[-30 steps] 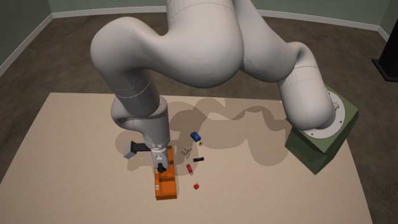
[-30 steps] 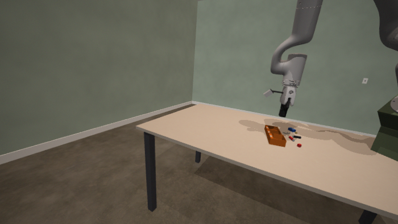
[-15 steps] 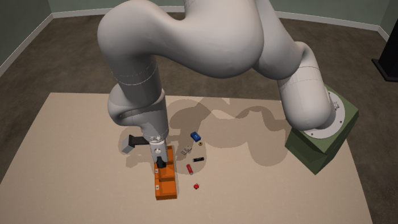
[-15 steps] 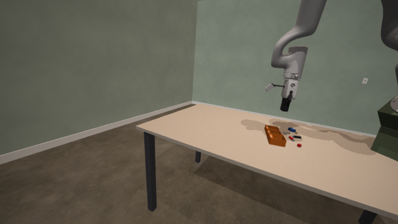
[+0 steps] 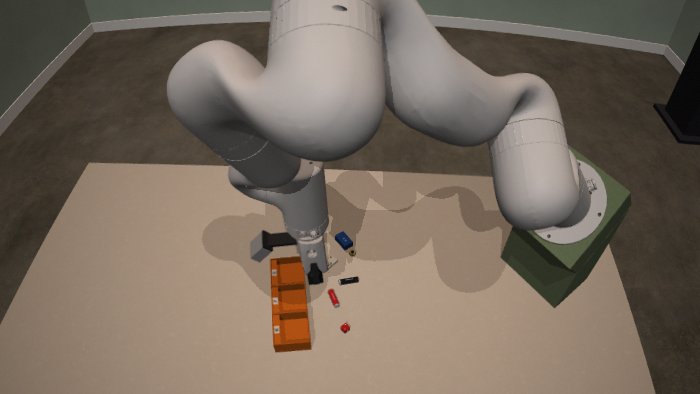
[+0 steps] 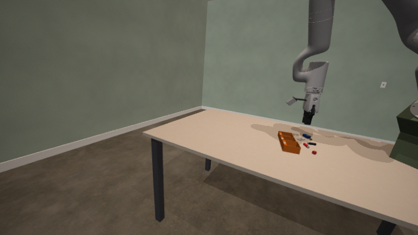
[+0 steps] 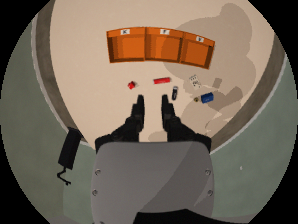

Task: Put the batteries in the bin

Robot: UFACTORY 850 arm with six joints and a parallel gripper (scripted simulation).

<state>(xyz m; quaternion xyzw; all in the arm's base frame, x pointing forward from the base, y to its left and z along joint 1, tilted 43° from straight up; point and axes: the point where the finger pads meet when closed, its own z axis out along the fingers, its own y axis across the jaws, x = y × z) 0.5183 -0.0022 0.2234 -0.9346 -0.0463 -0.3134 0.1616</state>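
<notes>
Three orange bins (image 5: 290, 302) stand joined in a row on the table; their labels are too small to read. A black cylindrical battery (image 5: 348, 281), a red cylindrical battery (image 5: 333, 298) and a small red cell (image 5: 345, 328) lie on the table to the right of the bins. The blue nine-volt battery (image 5: 344, 239) lies farther back. My gripper (image 5: 314, 275) hangs well above the table near the far end of the bin row (image 6: 288, 142). In the wrist view its fingers stand partly open with nothing between them.
A small brass ring (image 5: 353, 252) lies beside the nine-volt battery, and a small white part (image 7: 193, 80) lies near it. The green robot base (image 5: 565, 240) stands at the table's right side.
</notes>
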